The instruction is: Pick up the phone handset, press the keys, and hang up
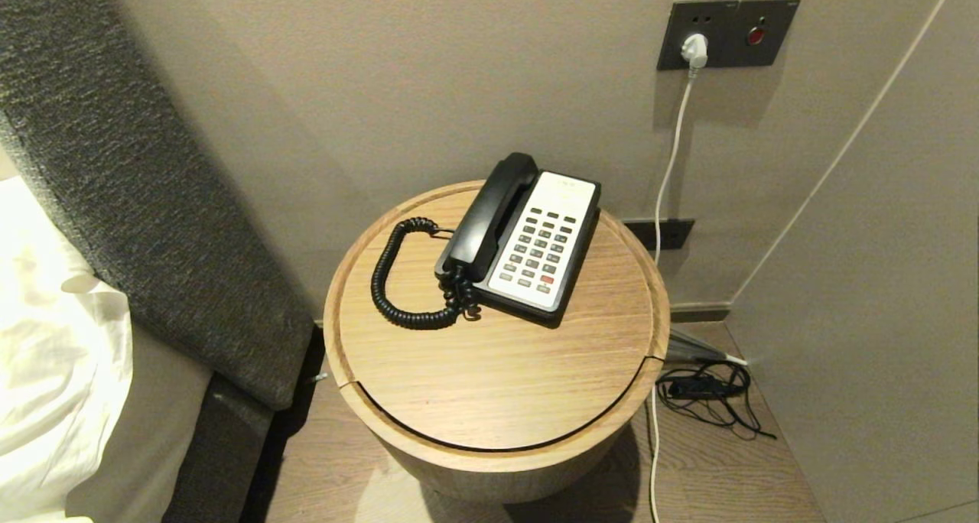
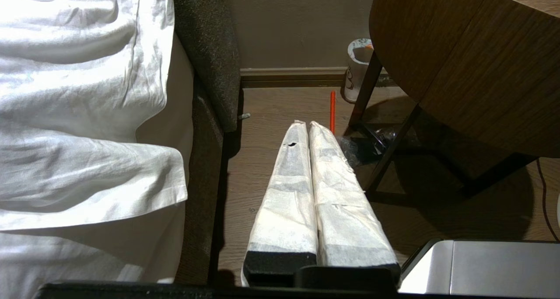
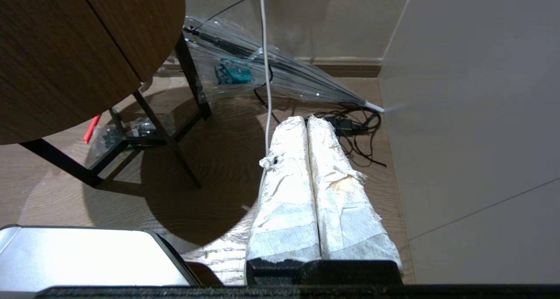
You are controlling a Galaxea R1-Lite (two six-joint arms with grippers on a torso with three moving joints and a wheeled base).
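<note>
Head view shows the phone handset (image 1: 489,213) cradled beside the keys (image 1: 541,249) on the round table (image 1: 497,378); glossy, rigid, probably slippery, so I'd grasp its middle, while my left gripper (image 2: 308,125) and right gripper (image 3: 305,119) hang low, fingers pressed together, empty.

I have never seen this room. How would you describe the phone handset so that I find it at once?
Look at the round wooden bedside table between the bed and the wall. On it sits a black phone with a white keypad. The phone handset is the long glossy black bar lying in the cradle on the bed side of the keys; only it has rounded ends and a coiled cord.
</note>
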